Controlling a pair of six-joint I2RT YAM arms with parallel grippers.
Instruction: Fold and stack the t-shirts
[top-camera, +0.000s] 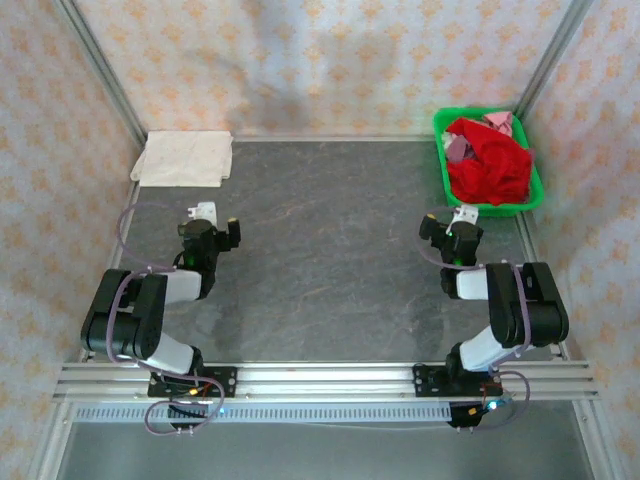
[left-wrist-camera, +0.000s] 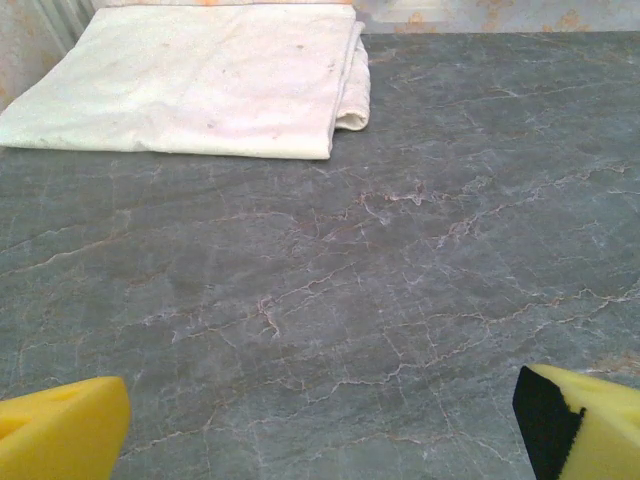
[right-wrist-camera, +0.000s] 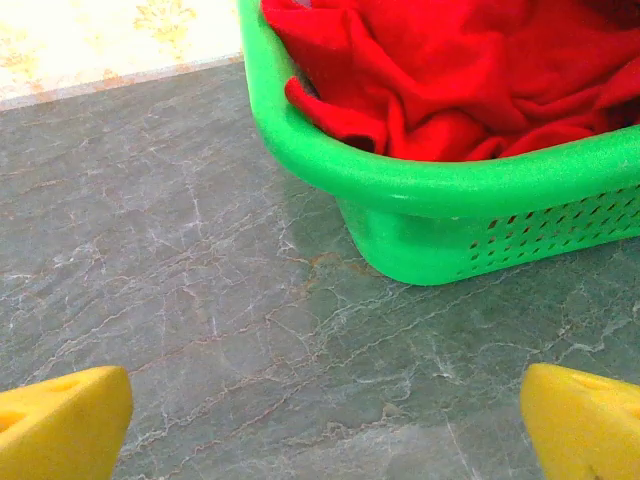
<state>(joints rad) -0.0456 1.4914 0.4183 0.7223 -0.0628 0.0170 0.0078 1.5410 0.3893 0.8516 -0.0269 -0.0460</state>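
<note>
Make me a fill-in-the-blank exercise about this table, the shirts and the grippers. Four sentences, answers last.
1. The red t-shirt lies crumpled in a basket coloured ____.
2. The cream-white t-shirt is neatly ____, not crumpled, on the table ahead of the left gripper.
3. The basket sits at the table's far ____ corner.
4. The jaws of the left gripper and the right gripper stand ____, holding nothing.
Missing words: green; folded; right; open.
</note>
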